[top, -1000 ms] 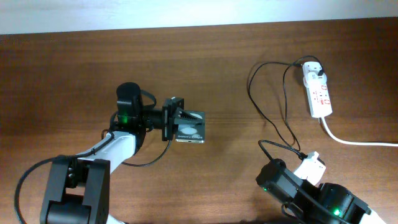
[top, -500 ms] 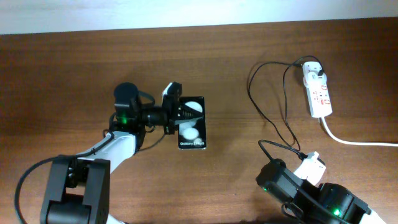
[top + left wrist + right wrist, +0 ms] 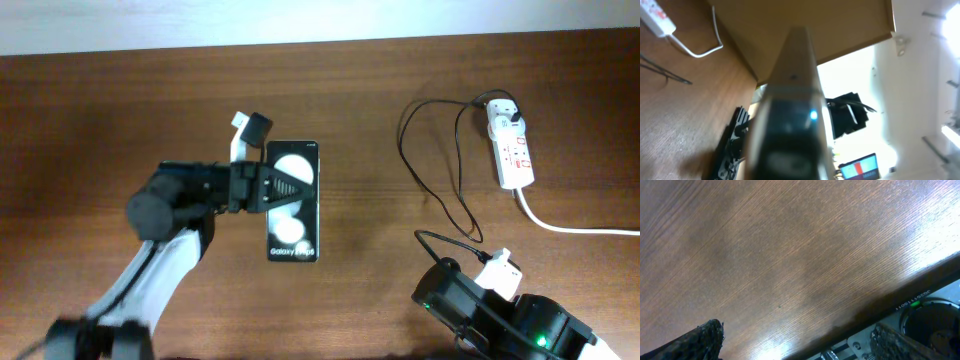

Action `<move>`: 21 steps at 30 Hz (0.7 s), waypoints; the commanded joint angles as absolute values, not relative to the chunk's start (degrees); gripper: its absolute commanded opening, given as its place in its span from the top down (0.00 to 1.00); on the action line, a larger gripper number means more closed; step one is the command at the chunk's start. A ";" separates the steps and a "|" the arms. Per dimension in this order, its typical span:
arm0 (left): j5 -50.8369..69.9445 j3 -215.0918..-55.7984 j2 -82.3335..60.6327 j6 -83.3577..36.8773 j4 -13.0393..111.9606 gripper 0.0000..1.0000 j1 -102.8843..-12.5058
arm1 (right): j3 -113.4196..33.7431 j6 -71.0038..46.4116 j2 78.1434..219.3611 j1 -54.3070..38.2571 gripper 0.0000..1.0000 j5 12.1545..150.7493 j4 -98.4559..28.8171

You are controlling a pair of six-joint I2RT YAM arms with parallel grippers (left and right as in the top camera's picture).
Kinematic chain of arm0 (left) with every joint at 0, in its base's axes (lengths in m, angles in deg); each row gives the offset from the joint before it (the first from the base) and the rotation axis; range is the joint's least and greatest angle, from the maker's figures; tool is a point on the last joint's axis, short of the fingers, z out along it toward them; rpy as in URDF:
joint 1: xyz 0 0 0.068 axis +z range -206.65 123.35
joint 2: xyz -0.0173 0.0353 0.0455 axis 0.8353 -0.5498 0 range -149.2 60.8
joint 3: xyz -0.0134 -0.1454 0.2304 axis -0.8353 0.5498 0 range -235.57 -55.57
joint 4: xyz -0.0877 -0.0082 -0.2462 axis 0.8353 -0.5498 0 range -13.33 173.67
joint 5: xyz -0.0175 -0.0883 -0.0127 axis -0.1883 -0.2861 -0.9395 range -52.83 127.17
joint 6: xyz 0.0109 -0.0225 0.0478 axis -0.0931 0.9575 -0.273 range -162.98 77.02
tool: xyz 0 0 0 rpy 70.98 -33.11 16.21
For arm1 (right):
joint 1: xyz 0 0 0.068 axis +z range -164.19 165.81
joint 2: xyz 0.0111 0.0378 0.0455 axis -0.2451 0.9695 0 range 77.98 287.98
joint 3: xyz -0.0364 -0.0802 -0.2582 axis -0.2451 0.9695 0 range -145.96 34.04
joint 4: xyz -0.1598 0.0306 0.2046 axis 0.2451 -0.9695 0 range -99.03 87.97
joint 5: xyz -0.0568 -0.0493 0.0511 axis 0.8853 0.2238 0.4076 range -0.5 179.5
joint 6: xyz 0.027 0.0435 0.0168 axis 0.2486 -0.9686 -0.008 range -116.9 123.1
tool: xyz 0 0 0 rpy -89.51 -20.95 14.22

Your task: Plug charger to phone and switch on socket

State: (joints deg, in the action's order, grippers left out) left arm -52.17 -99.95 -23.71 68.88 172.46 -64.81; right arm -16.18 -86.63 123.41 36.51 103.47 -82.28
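Note:
The phone (image 3: 292, 215) is a black slab with two white round blobs and small white text, face up toward the overhead camera. My left gripper (image 3: 278, 188) is shut on its left edge and holds it above the table. In the left wrist view the phone (image 3: 790, 110) fills the middle as a blurred edge. The socket (image 3: 511, 152) lies at the far right, and shows in the left wrist view (image 3: 655, 15). The charger's white plug (image 3: 503, 116) sits in its top end. The black cable (image 3: 440, 195) loops left and down. My right gripper (image 3: 805, 340) is open over bare wood.
The socket's thick white cord (image 3: 570, 226) runs off the right edge. My right arm's wrist and gripper fill the lower right corner. The wooden table (image 3: 100, 110) ends at a pale wall along the top.
My left arm has drawn back to the left and lifted the phone. The phone has turned from nearly edge-on to full face up and looks larger. The right arm has not moved.

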 commanded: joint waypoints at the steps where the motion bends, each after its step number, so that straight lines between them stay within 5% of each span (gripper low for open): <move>1: -52.43 -100.58 -13.70 71.02 174.45 1.00 -63.15 | -15.78 -86.22 123.34 36.75 0.04 102.95 -82.43; 6: -52.96 -100.56 -1.53 68.66 174.52 1.00 -58.14 | -15.78 -85.60 123.34 36.79 0.04 102.10 -82.43; 12: -48.19 -100.52 -7.04 58.54 173.29 1.00 -56.98 | -15.78 -85.63 123.34 36.79 0.04 102.12 -82.41; 21: -33.66 -102.20 -18.60 40.68 142.67 1.00 -56.94 | -15.78 -85.63 123.34 36.79 0.04 102.16 -82.15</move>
